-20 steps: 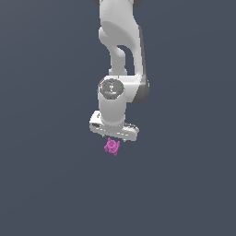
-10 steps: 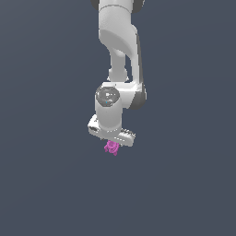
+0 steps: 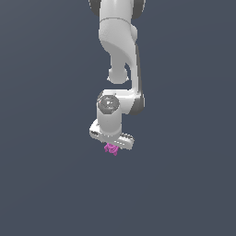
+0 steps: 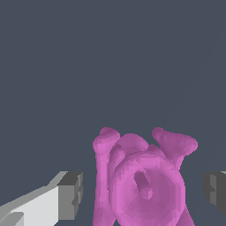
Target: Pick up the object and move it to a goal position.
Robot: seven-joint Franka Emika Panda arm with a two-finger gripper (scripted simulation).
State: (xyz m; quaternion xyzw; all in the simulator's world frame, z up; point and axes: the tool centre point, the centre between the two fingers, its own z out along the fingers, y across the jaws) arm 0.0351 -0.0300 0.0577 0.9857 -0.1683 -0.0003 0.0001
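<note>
The object [image 4: 143,181] sits between the gripper [image 4: 143,187]'s spread fingers [image 4: 70,194], each pad standing clear of its knobbly sides with a visible gap, its lobes pointing away from the wrist, directly under the gripper [image 3: 112,146] in the exterior view.

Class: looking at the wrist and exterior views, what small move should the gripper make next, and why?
Probably lower the open gripper a little further before closing the fingers. In the wrist view the pink object sits between the two fingertips, with a visible gap on each side, so the gripper looks lined up with it but not yet low enough to grip.
</note>
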